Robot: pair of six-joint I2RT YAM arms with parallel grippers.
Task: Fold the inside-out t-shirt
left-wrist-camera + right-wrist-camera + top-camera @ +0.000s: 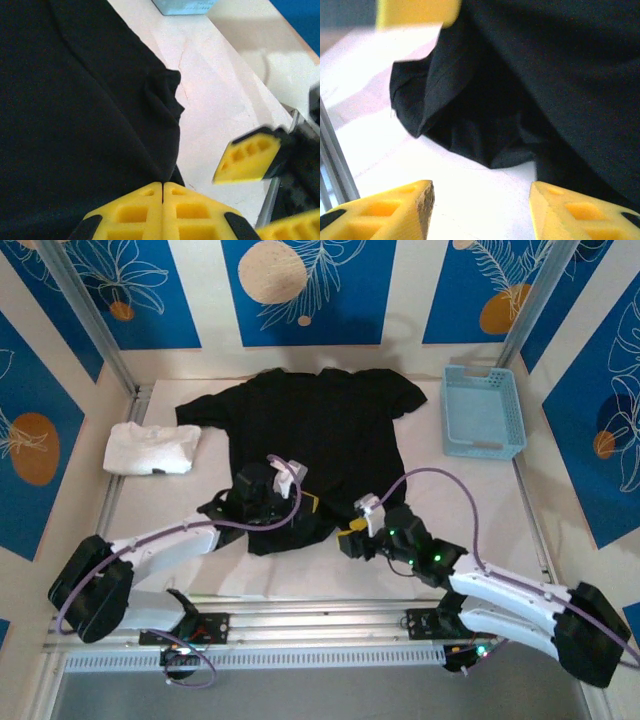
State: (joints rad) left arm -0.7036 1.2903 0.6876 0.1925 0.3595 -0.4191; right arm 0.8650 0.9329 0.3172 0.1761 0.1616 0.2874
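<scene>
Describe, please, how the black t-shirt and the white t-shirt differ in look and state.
The black t-shirt lies spread open with sleeves out; the white t-shirt is folded into a compact bundle. The black one covers far more of the table than the white one. The black sits centrally, the white at the left edge. Both rest on the table.

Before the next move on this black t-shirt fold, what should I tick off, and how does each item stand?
1. Left hand shut: ok, it is closed at the edge of the black t-shirt.
2. Cloth pinched in the left hand: cannot tell.
3. Right hand open: ok, nothing inside it.
4. Right hand on the hem: not ok, the hem lies ahead of it, with bare table beneath.
5. Shirt lying flat: not ok, the near hem is bunched.
</scene>
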